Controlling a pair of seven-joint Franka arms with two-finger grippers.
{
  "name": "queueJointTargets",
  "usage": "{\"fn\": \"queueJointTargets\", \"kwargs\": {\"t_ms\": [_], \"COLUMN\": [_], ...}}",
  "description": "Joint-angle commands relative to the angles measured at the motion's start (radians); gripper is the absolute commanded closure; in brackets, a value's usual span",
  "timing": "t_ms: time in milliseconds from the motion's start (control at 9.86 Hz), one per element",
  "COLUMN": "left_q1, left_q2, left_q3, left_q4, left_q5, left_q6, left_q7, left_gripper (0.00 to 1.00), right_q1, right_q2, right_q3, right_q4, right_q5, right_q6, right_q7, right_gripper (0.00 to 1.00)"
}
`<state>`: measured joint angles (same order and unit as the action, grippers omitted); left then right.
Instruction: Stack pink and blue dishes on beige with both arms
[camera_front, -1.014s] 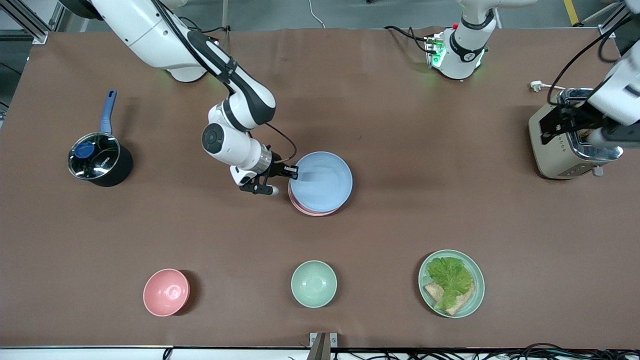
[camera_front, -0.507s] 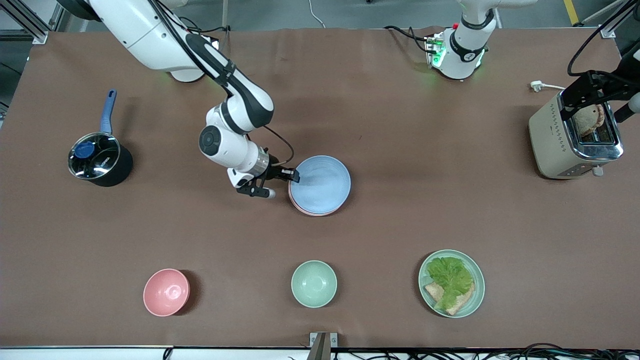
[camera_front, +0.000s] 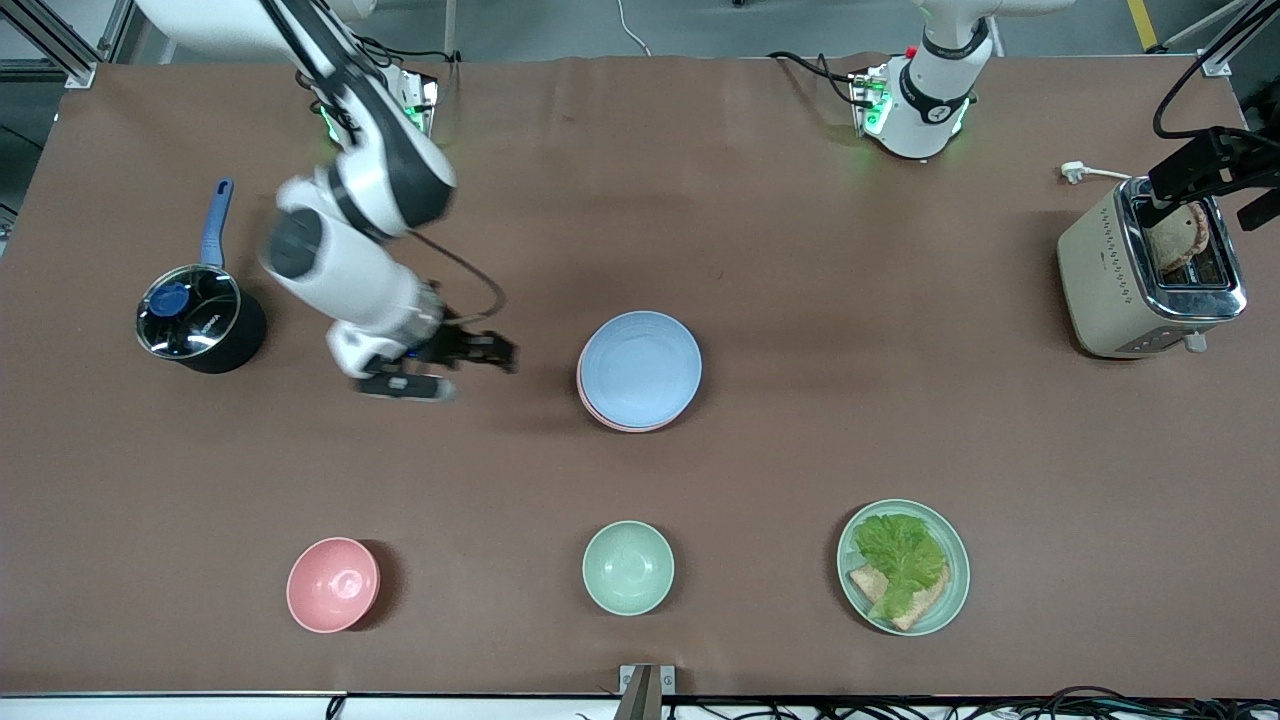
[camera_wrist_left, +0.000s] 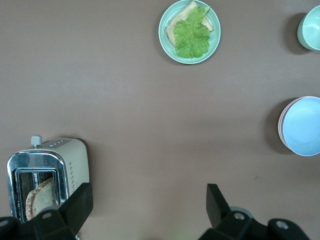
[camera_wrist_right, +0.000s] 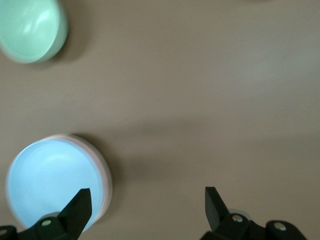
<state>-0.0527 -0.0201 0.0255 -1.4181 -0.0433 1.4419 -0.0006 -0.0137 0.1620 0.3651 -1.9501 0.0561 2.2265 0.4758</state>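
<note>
The light blue plate (camera_front: 640, 368) lies on the pale pink plate (camera_front: 603, 417), of which only a thin rim shows, at the table's middle. No beige plate shows in any view. My right gripper (camera_front: 473, 368) is open and empty, apart from the stack, toward the right arm's end of the table. In the right wrist view the blue plate (camera_wrist_right: 50, 187) and the pink rim (camera_wrist_right: 106, 176) sit beside one finger of the right gripper (camera_wrist_right: 145, 205). My left gripper (camera_front: 1205, 180) hangs open and empty over the toaster; its wrist view shows the toaster by one finger of the left gripper (camera_wrist_left: 147, 202) and the blue plate (camera_wrist_left: 304, 126) some way off.
A toaster (camera_front: 1125, 275) with toast stands at the left arm's end. A lidded black pot (camera_front: 198, 320) stands at the right arm's end. Nearer the front camera are a pink bowl (camera_front: 332, 584), a pale green bowl (camera_front: 627, 567) and a green plate with lettuce and bread (camera_front: 903, 566).
My right gripper let go of the blue plate's rim and drew back toward the right arm's end. The blue plate settled flat on the pink one. My left gripper rose over the toaster.
</note>
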Motion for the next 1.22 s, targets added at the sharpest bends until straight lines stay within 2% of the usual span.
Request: {"fn": "queueJointTargets", "kwargs": {"t_ms": [0, 203, 304, 507, 609, 812, 1116], "left_q1": [0.0, -0.001, -0.003, -0.006, -0.007, -0.007, -0.009], "left_q2": [-0.012, -0.037, -0.038, -0.037, -0.035, -0.035, -0.035], "left_q3": [0.002, 0.001, -0.001, -0.001, -0.002, -0.004, -0.004], "left_q4": [-0.045, -0.065, -0.065, -0.065, -0.067, -0.067, -0.068], "left_q5": [0.026, 0.031, 0.045, 0.049, 0.052, 0.053, 0.053], "left_q6": [-0.003, -0.003, -0.003, 0.0, 0.0, -0.001, -0.001], "left_q7": [0.01, 0.01, 0.01, 0.008, 0.005, -0.006, -0.009], "left_gripper": [0.0, 0.0, 0.0, 0.0, 0.0, 0.0, 0.0], "right_q1": [-0.009, -0.011, -0.011, -0.011, -0.015, -0.031, -0.035], "right_q2": [-0.108, -0.108, -0.11, -0.108, -0.113, -0.134, -0.136], "right_q3": [-0.139, -0.286, -0.339, -0.386, -0.391, -0.416, -0.413], "right_q4": [0.075, 0.263, 0.34, 0.498, 0.522, 0.481, 0.487], "right_q5": [-0.082, -0.081, -0.079, -0.067, -0.052, 0.002, -0.018], "right_q6": [-0.147, -0.349, -0.448, -0.687, -0.721, -0.711, -0.72], "right_q7": [-0.021, -0.188, -0.248, -0.27, -0.319, -0.355, -0.396], "right_gripper": [0.0, 0.0, 0.0, 0.0, 0.0, 0.0, 0.0]}}
